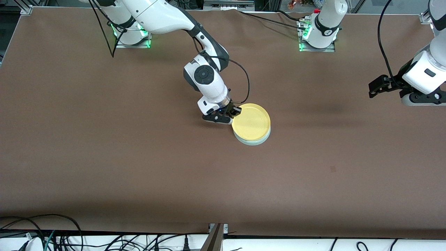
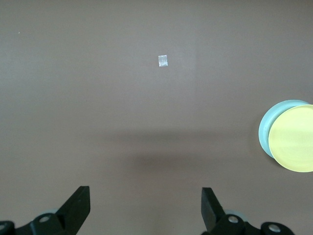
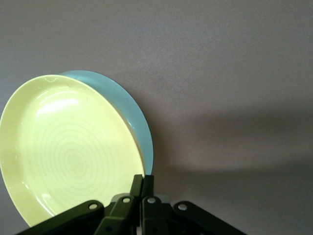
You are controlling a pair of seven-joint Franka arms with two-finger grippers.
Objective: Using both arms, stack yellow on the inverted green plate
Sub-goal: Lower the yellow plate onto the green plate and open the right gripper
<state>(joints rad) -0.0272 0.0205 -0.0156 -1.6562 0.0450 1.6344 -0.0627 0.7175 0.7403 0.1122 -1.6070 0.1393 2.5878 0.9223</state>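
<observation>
The yellow plate [image 1: 251, 122] lies right side up on the inverted pale green plate [image 1: 253, 142] near the middle of the table; only a green edge shows under it. My right gripper [image 1: 237, 111] is at the stack's edge toward the right arm's end, shut on the yellow plate's rim. The right wrist view shows the yellow plate [image 3: 68, 152], the green plate [image 3: 132, 112] under it and the gripper [image 3: 142, 178] on the rim. My left gripper [image 1: 374, 87] is open and empty, up over the left arm's end of the table. The left wrist view shows its gripper [image 2: 145, 191] over bare cloth, with the yellow plate [image 2: 293, 139] and green plate [image 2: 266, 127] at the frame's edge.
The table is covered in brown cloth [image 1: 104, 157]. A small square tape mark [image 1: 332, 169] lies nearer the front camera than the stack, toward the left arm's end; it also shows in the left wrist view [image 2: 163, 60]. Cables [image 1: 52, 237] hang along the front edge.
</observation>
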